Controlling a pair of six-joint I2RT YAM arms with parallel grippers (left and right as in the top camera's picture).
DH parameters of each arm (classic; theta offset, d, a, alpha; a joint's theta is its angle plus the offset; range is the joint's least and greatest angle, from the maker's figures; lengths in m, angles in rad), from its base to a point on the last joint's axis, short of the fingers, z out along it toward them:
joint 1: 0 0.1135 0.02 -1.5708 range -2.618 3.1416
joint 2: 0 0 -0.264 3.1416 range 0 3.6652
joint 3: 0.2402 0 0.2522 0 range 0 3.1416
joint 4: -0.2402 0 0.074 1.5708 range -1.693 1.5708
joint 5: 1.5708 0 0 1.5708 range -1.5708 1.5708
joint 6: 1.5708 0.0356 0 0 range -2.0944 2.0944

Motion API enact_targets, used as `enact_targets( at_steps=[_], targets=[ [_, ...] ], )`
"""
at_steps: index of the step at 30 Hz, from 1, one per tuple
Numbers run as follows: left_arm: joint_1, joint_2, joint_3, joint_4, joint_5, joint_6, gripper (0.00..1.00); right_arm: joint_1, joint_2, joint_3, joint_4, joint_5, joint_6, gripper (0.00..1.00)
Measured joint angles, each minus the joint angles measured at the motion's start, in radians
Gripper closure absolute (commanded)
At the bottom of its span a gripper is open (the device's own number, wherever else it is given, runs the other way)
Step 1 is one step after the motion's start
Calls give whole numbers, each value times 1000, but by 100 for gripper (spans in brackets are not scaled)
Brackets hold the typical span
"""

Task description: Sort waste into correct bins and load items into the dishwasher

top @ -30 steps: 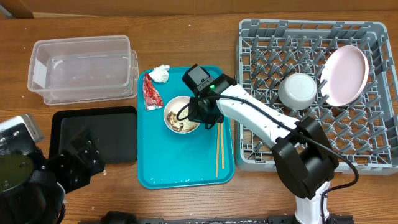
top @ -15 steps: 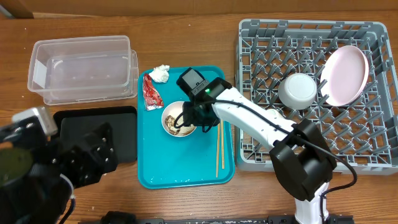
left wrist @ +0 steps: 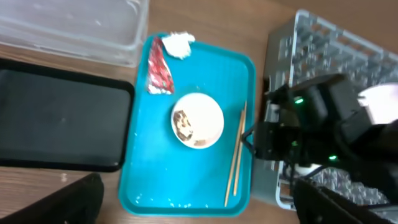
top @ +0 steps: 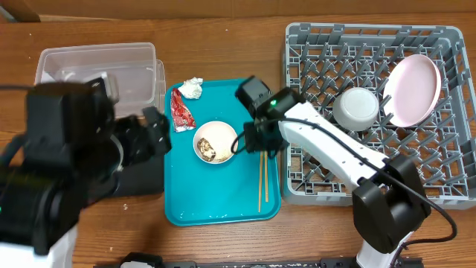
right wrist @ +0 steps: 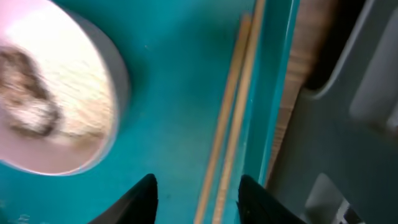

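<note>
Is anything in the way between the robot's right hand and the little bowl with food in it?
Nothing that I can see. The right gripper hangs, jaws open, over the chopsticks just right of the small bowl. Only bare teal tray lies between them.

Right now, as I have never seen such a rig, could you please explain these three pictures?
This is a two-armed robot at a table. One picture looks down from above; two come from wrist cameras. A teal tray holds a bowl with food scraps, chopsticks and a red wrapper; a tissue wad sits at its far corner. Left of it stand a clear tub and a black tray; right, a grey dish rack holding a pink plate and a white bowl. The right end effector hangs open over the chopsticks; the left end effector is open too. Neither holds anything.
</note>
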Motion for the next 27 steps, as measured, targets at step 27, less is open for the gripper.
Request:
enact_targets(
  at_steps=[27],
  targets=[
    [-21,-226,1,27,-242,46,0,3,27,-111,74,-96,-265,68]
  ],
)
